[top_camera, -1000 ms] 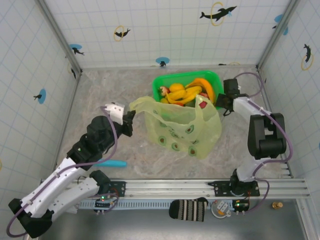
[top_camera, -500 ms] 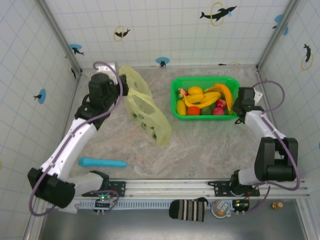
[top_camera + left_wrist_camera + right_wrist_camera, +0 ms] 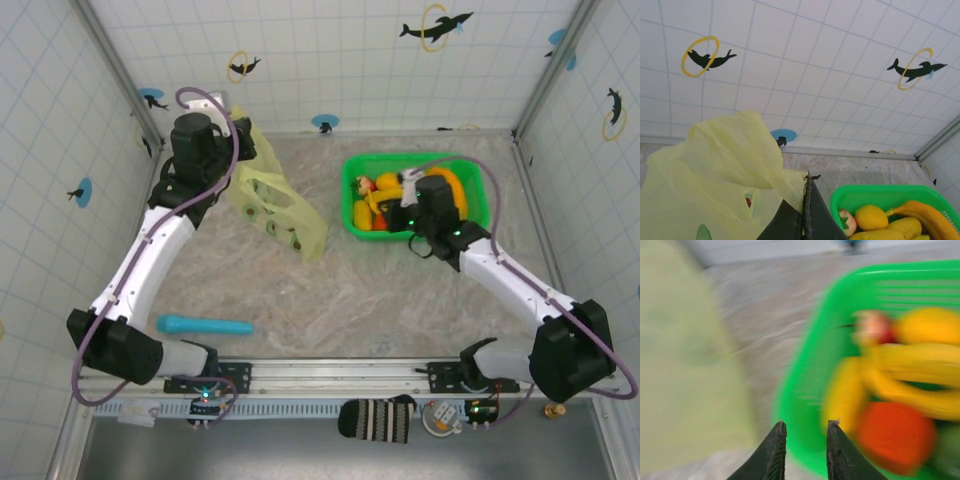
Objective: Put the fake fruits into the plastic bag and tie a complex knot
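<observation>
Left gripper (image 3: 806,186) pinches the plastic bag (image 3: 275,205), lifted at far left. Right gripper (image 3: 805,427), jaws narrowly parted and empty, hovers by the fake fruits (image 3: 900,365) in the green tray (image 3: 400,157). Picking one seems next.

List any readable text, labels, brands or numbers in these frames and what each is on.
None readable: no words, numbers or brands.
Walls: dolphin decals with rings, pictures only, no lettering.
On the plastic bag: avocado print, no text.
On the circuit boards at the front rail: markings too small to read.
Right wrist view: motion-blurred, nothing legible.
</observation>
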### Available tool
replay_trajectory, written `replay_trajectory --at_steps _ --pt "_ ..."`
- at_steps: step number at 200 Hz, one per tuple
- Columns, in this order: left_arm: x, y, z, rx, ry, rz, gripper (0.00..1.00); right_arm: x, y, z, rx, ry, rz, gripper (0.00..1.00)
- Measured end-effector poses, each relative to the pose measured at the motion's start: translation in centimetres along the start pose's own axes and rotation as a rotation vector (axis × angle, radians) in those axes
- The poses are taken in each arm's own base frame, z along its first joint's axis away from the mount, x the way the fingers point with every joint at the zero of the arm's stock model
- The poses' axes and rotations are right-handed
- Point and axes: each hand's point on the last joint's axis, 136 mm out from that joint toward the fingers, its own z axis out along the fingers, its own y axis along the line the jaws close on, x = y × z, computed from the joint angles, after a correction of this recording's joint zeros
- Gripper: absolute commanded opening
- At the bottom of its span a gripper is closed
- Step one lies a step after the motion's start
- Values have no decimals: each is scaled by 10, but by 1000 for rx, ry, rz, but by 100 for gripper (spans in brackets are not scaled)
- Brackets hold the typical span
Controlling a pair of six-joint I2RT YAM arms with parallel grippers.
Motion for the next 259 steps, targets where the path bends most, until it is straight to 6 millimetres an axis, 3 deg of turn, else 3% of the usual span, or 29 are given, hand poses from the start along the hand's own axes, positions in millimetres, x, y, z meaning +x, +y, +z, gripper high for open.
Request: replay_trajectory --at_steps 1,18,37,47,59,80,103,118,136,157,171,186,202,214,234,245,259 --pt "-1 0 -1 2 -2 -2 0 2 12 1 -35 5 -17 24" --pt "0 1 -8 27 -5 -33 0 18 88 -2 -271 30 -116 26" --pt "5 -3 -15 69 4 -60 0 37 160 -17 -496 41 -218 32" --pt "7 -8 -18 99 9 -75 0 46 182 -20 -567 47 -250 33" --pt "10 -15 -22 145 15 -87 0 52 192 -11 -578 54 -275 35" --pt "19 -29 -34 237 26 -97 0 49 171 30 -461 61 -272 32" --pt "26 -39 -56 307 19 -85 0 26 110 77 -286 54 -193 28" --pt "27 -42 -75 330 -8 -68 0 1 65 98 -160 21 -141 38" --pt "26 -47 -96 361 -44 -36 0 -28 36 109 -61 -31 -122 45" --pt "29 -53 -108 402 -58 -15 0 -49 39 106 -56 -68 -134 54" --pt "34 -54 -109 414 -54 -11 0 -51 47 97 -92 -70 -146 60" --pt "47 -48 -104 403 -34 -25 0 -41 55 78 -147 -59 -153 65" --pt "64 -40 -96 383 0 -61 0 -18 64 50 -231 -38 -154 64" --pt "75 -35 -88 376 25 -94 0 -3 68 32 -280 -32 -152 54" --pt "88 -30 -76 370 50 -150 0 15 64 12 -298 -24 -131 21" --pt "90 -29 -72 369 56 -173 0 13 46 12 -238 -27 -92 6" --pt "87 -30 -71 380 43 -184 0 9 8 18 -109 -18 -16 0"
